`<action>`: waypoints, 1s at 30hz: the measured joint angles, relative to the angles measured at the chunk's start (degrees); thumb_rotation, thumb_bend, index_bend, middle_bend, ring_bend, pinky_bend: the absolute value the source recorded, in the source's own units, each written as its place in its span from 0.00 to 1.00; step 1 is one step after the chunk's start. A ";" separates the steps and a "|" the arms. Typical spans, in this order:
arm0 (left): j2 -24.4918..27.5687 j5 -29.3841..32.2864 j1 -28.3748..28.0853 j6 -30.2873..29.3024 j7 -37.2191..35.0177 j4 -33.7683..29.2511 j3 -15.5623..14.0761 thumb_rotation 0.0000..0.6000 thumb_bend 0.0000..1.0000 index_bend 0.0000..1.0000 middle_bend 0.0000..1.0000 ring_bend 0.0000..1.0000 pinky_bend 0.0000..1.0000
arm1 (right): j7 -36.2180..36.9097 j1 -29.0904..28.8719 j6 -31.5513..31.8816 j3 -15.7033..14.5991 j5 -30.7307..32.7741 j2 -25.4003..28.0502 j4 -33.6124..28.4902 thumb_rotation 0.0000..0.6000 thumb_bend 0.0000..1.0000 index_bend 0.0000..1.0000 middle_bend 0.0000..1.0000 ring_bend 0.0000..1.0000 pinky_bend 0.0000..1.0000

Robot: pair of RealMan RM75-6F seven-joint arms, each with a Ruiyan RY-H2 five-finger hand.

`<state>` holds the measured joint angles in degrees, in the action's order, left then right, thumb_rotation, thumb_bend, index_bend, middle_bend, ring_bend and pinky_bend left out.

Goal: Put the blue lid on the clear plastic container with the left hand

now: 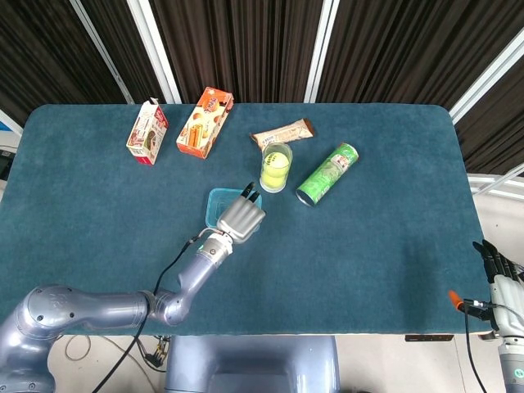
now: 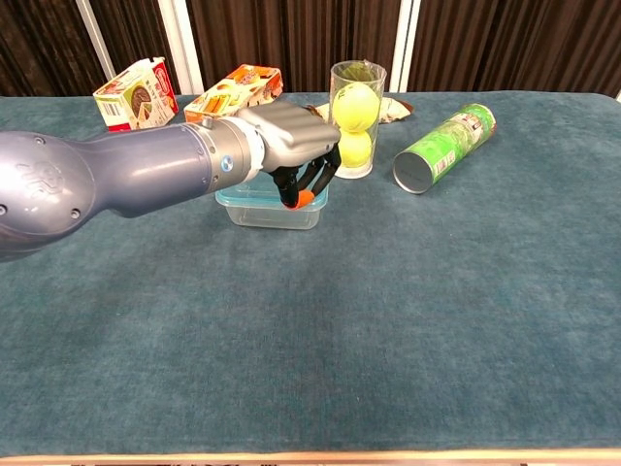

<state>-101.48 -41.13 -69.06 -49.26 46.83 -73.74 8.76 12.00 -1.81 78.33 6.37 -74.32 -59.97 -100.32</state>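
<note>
the container (image 2: 270, 206) sits on the table (image 2: 388, 320) just left of the glass (image 2: 354, 121) holding two tennis balls, with the lid (image 1: 219, 199) already lying across its top; in the chest view a blue rim shows along the upper edge. whether the lid is snapped down all round cannot be told. the left hand (image 2: 291, 146) hovers over the right part of the container, palm down, fingers (image 2: 309, 180) curled downward toward the lid and gripping nothing; contact with the lid is unclear. the right hand (image 1: 501, 274) hangs well right of the container, off the table edge, idle, fingers apart.

the lid looks thin, light and a little flexible, the container light enough to skate on the cloth. pressing flat near the rim and corners should seat it best; a hard push at the centre may bow it.
</note>
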 measured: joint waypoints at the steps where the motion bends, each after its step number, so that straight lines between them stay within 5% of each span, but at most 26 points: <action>1: -0.08 -0.19 0.01 -0.03 -0.04 0.14 -0.06 1.00 0.56 0.66 0.59 0.14 0.00 | 0.03 0.00 -0.02 0.00 0.00 0.02 0.00 1.00 0.29 0.10 0.00 0.00 0.00; 30: -2.88 -4.54 2.48 0.22 -1.39 5.45 -2.12 1.00 0.56 0.66 0.59 0.14 0.00 | 0.62 -0.03 -0.28 0.05 0.13 0.32 -0.22 1.00 0.29 0.10 0.00 0.00 0.00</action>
<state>-104.36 -45.67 -66.58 -49.05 45.44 -68.29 6.64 12.62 -1.84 78.05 6.42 -74.19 -59.65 -100.54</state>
